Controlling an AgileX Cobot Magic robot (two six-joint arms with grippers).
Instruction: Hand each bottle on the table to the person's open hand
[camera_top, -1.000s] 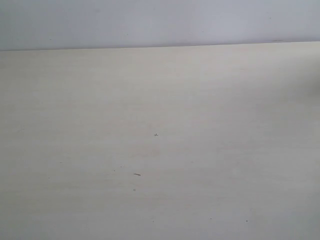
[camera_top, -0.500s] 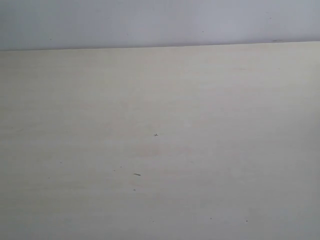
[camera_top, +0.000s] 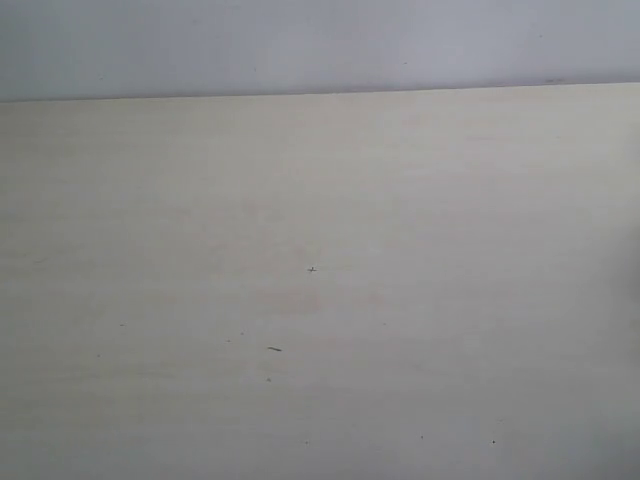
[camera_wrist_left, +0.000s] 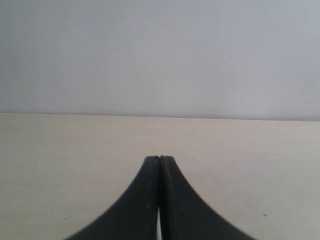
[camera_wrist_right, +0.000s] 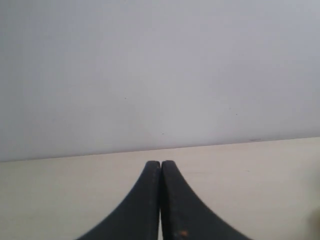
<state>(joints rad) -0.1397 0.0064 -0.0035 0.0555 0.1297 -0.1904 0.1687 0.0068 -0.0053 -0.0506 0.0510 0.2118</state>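
The pale beige table (camera_top: 320, 200) fills the exterior view, bare except for a few tiny dark specks (camera_top: 274, 348). No bottle shows in any view, and the person's open hand is out of view too. Neither arm appears in the exterior view. In the left wrist view my left gripper (camera_wrist_left: 159, 159) is shut, its black fingers pressed together with nothing between them, over the table (camera_wrist_left: 60, 165). In the right wrist view my right gripper (camera_wrist_right: 160, 163) is likewise shut on nothing, above the table (camera_wrist_right: 60, 190).
A plain grey-white wall (camera_top: 320, 45) stands behind the table's far edge (camera_top: 320, 94). A faint shadow darkens the table's right side (camera_top: 625, 300) in the exterior view.
My right gripper has moved lower and turned; neither my left gripper nor any object has moved. The faint shading at the exterior view's right edge has shifted slightly.
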